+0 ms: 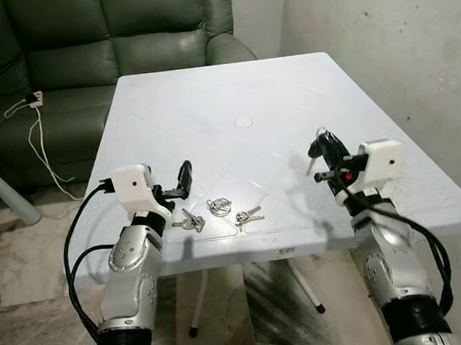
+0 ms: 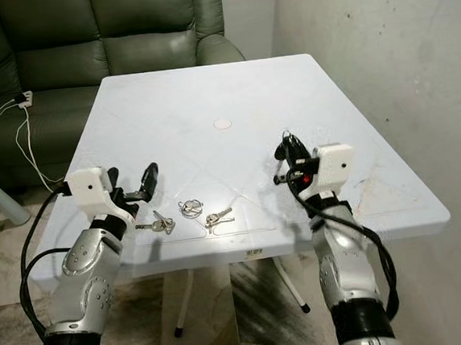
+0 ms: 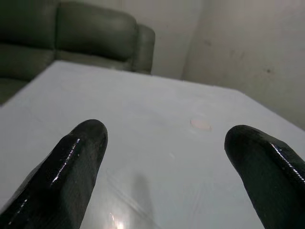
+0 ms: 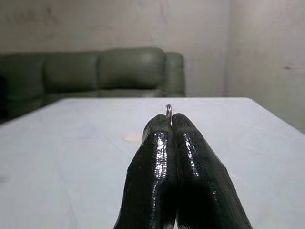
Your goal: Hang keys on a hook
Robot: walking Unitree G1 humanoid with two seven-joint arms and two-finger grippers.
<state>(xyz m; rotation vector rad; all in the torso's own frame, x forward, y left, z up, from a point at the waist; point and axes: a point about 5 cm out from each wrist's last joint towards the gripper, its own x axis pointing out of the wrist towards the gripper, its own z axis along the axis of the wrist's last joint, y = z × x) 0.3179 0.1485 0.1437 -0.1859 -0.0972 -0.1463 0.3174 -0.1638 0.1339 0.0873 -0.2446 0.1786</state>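
My right end effector (image 1: 323,143) hangs over the near right part of the square white plastic table (image 1: 370,104), its two long black fingers (image 4: 190,162) pressed together and pinching a thin silver key ring (image 4: 168,113), whose top loop pokes up just past my fingertips in the right wrist view. From the head views I can see a silver key with a black head hanging from that ring at those fingertips. My left end effector (image 1: 184,179) sits low over the near left edge of the table with its fingers (image 3: 71,167) spread wide apart and nothing between them. Just beside it, toward my right end effector, loose silver keys lie flat on the table: one small bunch (image 1: 188,220) nearly under my left fingertips, a cluster of silver rings (image 1: 218,206) next to it, and another pair of keys (image 1: 248,215) a little further on. All of these rest between my two end effectors, closer to the left one. Beyond both end effectors, near the middle of the table, is a small round white cap (image 1: 244,123). Past the far edge stands a dark green leather sofa (image 1: 121,29), with a white cable and plug (image 1: 33,117) lying on its seat beyond my left arm. A pale, stained wall (image 1: 396,37) runs alongside my right arm.
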